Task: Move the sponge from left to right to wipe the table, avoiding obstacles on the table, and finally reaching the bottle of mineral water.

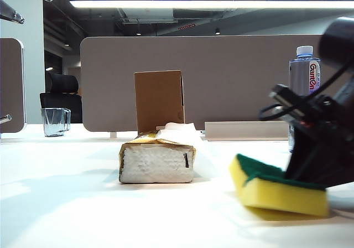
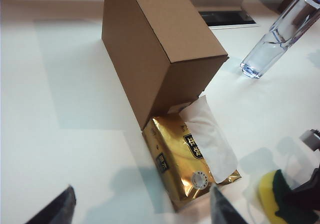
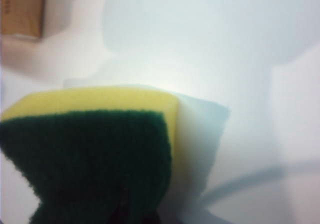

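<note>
Here the right gripper [image 1: 301, 173], clenched on the yellow foam sponge with green scouring top [image 1: 276, 187], presses it onto the white table [image 1: 66, 203]. The clear plastic mineral water bottle [image 1: 305, 79] stands just behind it. The left gripper [image 2: 142, 206] hovers unclenched, empty, high up, well to the left of the gold tissue pack [image 2: 182, 161].

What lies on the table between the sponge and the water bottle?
Nothing: in the left wrist view the table is bare between the sponge, held by the right claw, and the bottle. The tissue pack lies off to the side.
</note>
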Motion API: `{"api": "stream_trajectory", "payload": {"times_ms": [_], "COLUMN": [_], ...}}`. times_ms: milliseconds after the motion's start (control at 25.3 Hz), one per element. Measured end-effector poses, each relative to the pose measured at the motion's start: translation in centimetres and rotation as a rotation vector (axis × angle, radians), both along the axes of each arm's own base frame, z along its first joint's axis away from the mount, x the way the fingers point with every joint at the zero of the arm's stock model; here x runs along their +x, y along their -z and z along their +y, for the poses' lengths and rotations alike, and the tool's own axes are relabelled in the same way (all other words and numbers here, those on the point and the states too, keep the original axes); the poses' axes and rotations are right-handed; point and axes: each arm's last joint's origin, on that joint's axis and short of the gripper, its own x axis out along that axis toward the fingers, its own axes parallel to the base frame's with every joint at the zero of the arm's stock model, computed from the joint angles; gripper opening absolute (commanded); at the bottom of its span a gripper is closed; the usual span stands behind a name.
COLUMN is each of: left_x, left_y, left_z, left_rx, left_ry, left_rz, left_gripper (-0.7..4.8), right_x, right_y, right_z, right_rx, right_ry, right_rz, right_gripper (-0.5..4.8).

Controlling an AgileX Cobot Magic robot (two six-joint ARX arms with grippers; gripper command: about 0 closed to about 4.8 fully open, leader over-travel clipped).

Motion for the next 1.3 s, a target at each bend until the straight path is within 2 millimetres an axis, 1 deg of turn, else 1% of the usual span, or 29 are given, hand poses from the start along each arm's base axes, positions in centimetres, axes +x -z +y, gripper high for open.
{"api": "stream_trajectory", "payload": {"times_ms": [198, 237, 395, 553, 632, 869, 988, 1304], "left_x": [0.0, 0.0, 0.0, 0.0, 0.0, 0.1, 0.1, 0.0], "left_y": [0.0, 0.0, 0.0, -0.2, -0.4, -0.6, -0.6, -0.6], "left_z": [0.0, 0.0, 0.0, 0.0, 0.0, 0.0, 0.0, 0.0], "left_rx": [0.000, 0.000, 0.000, -0.001, -0.002, -0.005, -0.005, -0.005], "left_ry": [0.000, 0.000, 0.000, 0.000, 0.000, 0.001, 0.001, 0.001], "left_rz": [0.000, 0.000, 0.000, -0.004, -0.014, -0.039, -0.039, -0.040], "left_gripper": [3.44, 3.44, 3.44, 3.43, 3.41, 3.41, 3.42, 3.41], "right_x": [-0.2, -0.4, -0.7, -1.1, -1.3, -1.2, -1.3, -1.2], "right_y": [-0.4, -0.5, -0.6, -0.9, -1.0, -1.2, -1.2, -1.3], "right_z": [-2.4, -3.5, -5.9, -7.7, -8.3, -9.3, -10.6, -10.8], "right_rx": [-0.040, -0.047, -0.057, -0.063, -0.085, -0.115, -0.123, -0.154], "right_ry": [0.047, 0.073, 0.147, 0.224, 0.255, 0.308, 0.368, 0.387], "right_rz": [-0.002, 0.000, 0.008, 0.015, 0.016, 0.017, 0.021, 0.011], "right_gripper": [-0.09, -0.09, -0.09, -0.09, -0.09, -0.09, -0.09, -0.09]}}
